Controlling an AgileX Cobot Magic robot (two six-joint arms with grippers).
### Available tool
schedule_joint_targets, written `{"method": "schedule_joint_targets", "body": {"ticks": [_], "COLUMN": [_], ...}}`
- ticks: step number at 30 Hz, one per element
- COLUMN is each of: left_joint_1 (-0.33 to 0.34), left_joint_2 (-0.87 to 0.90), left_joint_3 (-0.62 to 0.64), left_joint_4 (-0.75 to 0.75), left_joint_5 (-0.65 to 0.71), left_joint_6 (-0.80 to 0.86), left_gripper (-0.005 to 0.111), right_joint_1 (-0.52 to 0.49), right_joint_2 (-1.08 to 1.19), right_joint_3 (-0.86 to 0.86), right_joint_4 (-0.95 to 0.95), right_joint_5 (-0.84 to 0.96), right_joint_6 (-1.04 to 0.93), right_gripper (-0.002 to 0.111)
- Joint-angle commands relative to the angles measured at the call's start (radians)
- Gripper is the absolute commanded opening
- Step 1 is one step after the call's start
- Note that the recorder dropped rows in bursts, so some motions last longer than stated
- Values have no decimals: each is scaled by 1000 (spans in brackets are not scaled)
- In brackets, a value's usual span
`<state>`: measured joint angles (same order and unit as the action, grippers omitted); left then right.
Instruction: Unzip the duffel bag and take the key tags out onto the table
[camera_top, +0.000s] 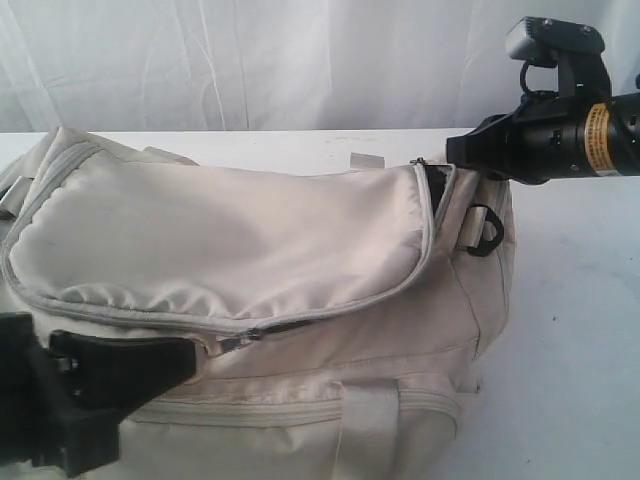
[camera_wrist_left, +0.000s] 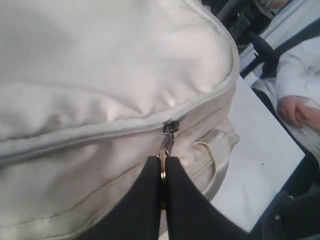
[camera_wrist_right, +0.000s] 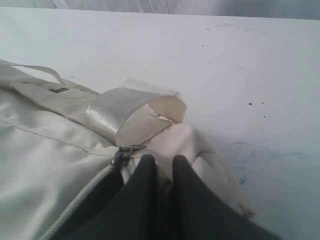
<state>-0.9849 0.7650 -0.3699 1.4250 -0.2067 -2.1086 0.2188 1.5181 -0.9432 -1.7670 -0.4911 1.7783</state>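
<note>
Black left gripper (camera_wrist_left: 163, 172) pinches the little metal zipper pull (camera_wrist_left: 167, 140) to open the big cream cloth duffel bag (camera_top: 250, 240) on the flat white table (camera_top: 580, 330). Farther off, the right gripper (camera_wrist_right: 164, 162) squeezes the bag's end, steadying it. Key tags are out of sight, probably inside.

Claw (camera_wrist_right: 163, 163) pinching duffel bag (camera_wrist_right: 45, 155) fabric, white table (camera_wrist_right: 240, 65)

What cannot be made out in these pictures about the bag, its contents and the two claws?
Key tags: in no view; the flap of the cream-beige fabric duffel bag covers the inside.
Left black claw: exterior view, partly cut off by the left edge.
Bag's bottom: exterior view, cut off by the lower edge.
</note>
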Motion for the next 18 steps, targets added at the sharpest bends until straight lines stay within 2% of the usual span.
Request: {"method": "schedule_joint_targets", "body": {"ticks": [1, 12, 18], "left_joint_1": [-5, -5, -5], "left_joint_2": [-128, -329, -413], "left_joint_3": [47, 90, 88], "left_joint_4": [-38, -104, -224], "left_joint_5": [115, 461, 579], "left_joint_6": [-3, -1, 126], "left_gripper": [0, 0, 0], "right_joint_1": [-10, -10, -10], "right_joint_2": [-4, -4, -4], "right_joint_3": [-14, -14, -14], "right_joint_4": [23, 23, 23], "right_joint_5": [77, 95, 104], "right_joint_6": [5, 23, 23], "right_gripper": [0, 0, 0]}}
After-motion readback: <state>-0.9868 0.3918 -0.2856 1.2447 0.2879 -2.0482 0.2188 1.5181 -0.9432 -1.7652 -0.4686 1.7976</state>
